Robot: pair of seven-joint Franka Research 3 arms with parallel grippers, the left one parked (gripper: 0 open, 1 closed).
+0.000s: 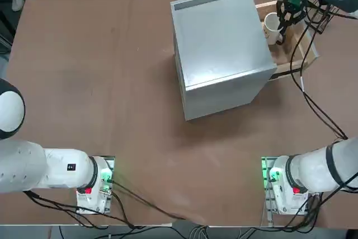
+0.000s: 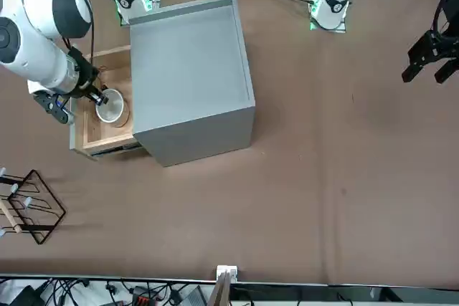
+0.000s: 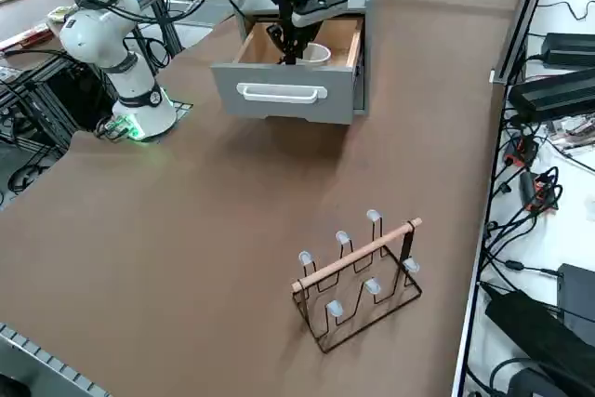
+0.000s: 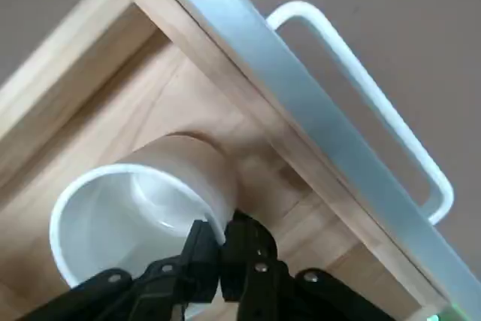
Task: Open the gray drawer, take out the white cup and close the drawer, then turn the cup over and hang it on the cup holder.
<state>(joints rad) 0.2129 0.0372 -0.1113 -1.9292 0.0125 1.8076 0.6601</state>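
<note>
So the right gripper [image 4: 220,240] has its jaws closed on the wall of the white cup [image 4: 176,157], one finger inside the mouth and one outside. It's got the cup by one side, and the rest of it sits off to the robot's left, toward the cabinet [image 1: 224,37]. Cup's mouth up in the open gray drawer [image 3: 218,90], with the drawer's front panel over on the jaws' other side. Imo go straight up first, cos that off-center weight could make it swing into the wood.
</note>
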